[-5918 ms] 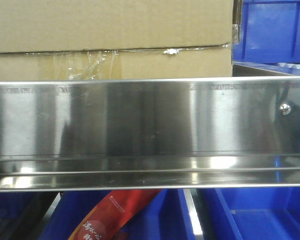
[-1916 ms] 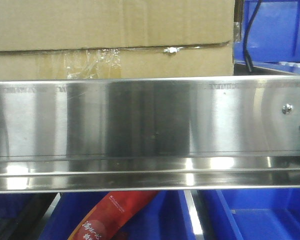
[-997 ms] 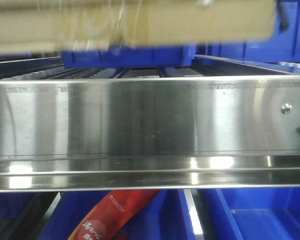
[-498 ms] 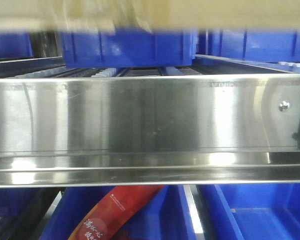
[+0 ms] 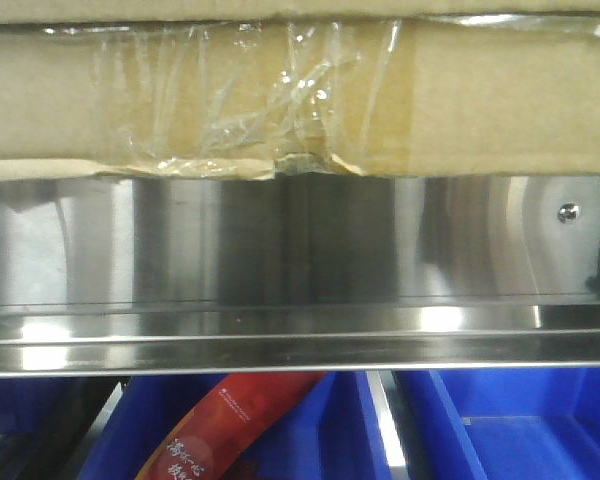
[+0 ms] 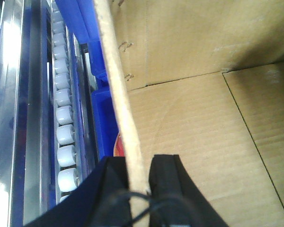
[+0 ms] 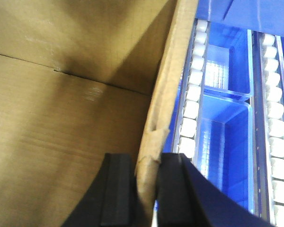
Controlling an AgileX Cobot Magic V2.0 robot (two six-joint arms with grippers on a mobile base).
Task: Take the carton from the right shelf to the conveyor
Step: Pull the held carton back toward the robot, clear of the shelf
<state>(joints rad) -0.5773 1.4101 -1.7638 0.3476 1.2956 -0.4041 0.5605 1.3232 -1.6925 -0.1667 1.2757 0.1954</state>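
Observation:
The brown carton (image 5: 300,95) fills the top of the front view, its taped lower strip hanging in front of the steel shelf rail (image 5: 300,250), whose small screw head (image 5: 569,212) shows at right. In the left wrist view my left gripper (image 6: 139,177) is shut on the carton's left wall edge (image 6: 120,94), one black finger (image 6: 163,175) inside the box. In the right wrist view my right gripper (image 7: 146,177) is shut on the carton's right wall edge (image 7: 168,80). The carton's open inside (image 7: 52,118) shows in both wrist views. The conveyor is out of view.
Blue plastic bins (image 5: 510,425) stand below the rail, one holding a red package (image 5: 230,425). White roller tracks (image 6: 64,113) and blue bins (image 7: 225,118) lie on the shelf either side of the carton.
The carton rose off the shelf out of the top of the front view, baring blue bins behind it. It has now come down nearer the camera, covering the rail's upper part.

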